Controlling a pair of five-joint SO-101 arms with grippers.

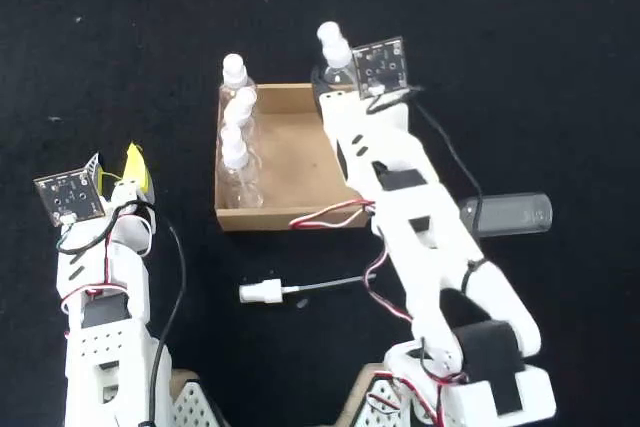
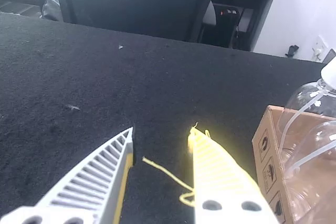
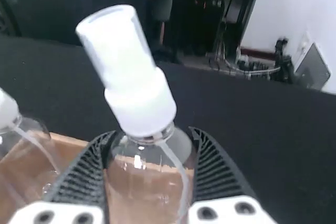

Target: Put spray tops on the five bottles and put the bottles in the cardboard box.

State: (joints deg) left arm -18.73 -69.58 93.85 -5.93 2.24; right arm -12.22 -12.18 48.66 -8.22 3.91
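The cardboard box sits mid-table with three capped clear bottles lined along its left wall. My right gripper is at the box's far right corner, shut on a fourth clear bottle with a white spray top; its black fingers clasp the bottle's shoulders. A capless bottle lies on its side right of the right arm. A loose white spray top with tube lies in front of the box. My left gripper is mostly shut over bare black cloth, left of the box.
The table is covered in black cloth. Red and black cables hang off the right arm near the box's front right corner. A loose yellow thread trails from the left gripper's yellow finger. Chairs and equipment stand beyond the table's far edge.
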